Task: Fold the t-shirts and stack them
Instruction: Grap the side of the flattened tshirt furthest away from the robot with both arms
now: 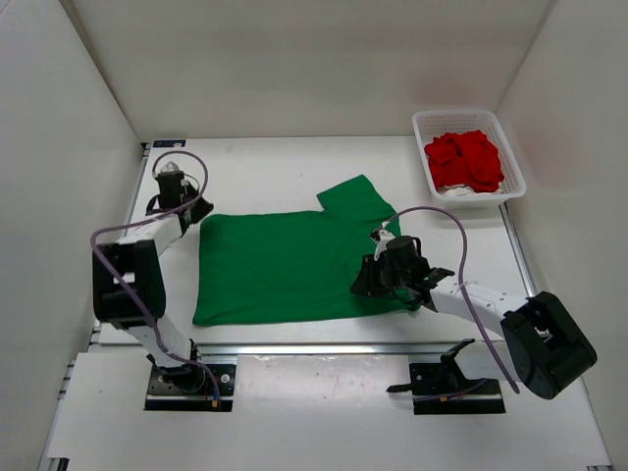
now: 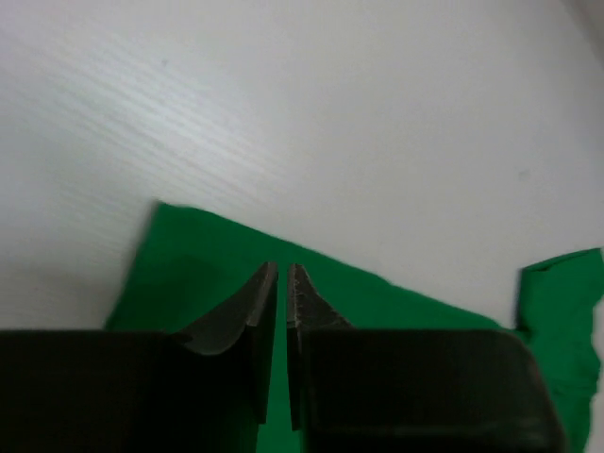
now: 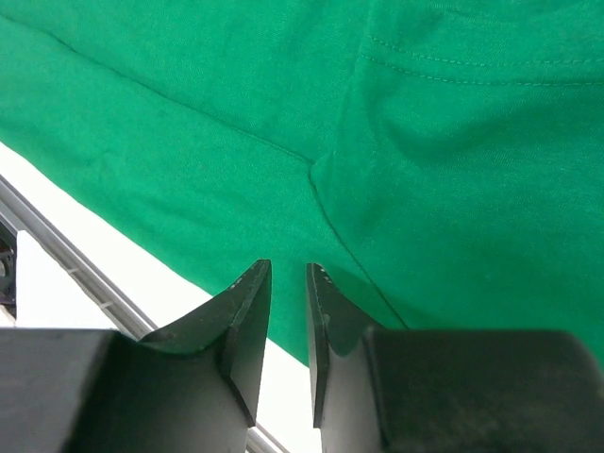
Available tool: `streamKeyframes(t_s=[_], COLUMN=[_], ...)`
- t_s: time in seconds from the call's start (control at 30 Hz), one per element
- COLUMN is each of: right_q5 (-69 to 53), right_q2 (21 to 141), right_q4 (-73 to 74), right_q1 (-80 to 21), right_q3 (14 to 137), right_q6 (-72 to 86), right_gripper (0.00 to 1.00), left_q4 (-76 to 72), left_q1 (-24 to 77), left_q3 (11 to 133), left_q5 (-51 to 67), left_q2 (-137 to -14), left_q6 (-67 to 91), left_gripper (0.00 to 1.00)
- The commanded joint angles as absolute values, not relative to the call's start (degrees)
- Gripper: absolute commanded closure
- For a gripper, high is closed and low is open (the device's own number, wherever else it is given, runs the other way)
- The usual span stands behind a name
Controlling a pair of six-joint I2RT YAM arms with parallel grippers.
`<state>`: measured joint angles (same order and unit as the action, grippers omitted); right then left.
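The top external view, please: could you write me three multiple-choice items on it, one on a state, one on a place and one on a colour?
1. How does the green t-shirt lie?
A. spread flat on the table
B. bunched into a ball
C. hanging in the air

2. Where is the red t-shirt?
A. on the green t-shirt
B. in the basket
C. at the table's near edge

3. What colour is the basket?
A. blue
B. black
C. white

Answers:
1 A: its body lies smooth on the table.
2 B: the red cloth sits inside the basket at the far right corner.
3 C: its mesh walls are white.
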<state>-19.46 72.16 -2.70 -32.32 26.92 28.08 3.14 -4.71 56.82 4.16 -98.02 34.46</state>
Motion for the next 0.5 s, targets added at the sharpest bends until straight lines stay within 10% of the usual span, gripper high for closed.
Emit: streamKeyframes(t_s=[0.0,0.1,0.47], right_q5=[-20.04,-20.22,-19.86], right_q2=[72.77,73.30,73.39], right_q4=[-5.80,-5.72,-5.10], right_q1=[-32.87,-32.61,-32.52], right_q3=[28.47,28.83,30.41], right_q6=[27.77,27.51,27.60], right_gripper=[0.80,0.81,0.81], left_q4=[-1.93,-0.97,5.36], left_q1=[-4.83,-6.41,-6.68], left_q3=[55.73,55.72,61.52], left_q5=[0.44,0.09,-1.05], left_q2=[-88.26,-88.33,-100.45], left_q6=[34.89,34.46,30.68], left_gripper=[0.75,0.53,0.55])
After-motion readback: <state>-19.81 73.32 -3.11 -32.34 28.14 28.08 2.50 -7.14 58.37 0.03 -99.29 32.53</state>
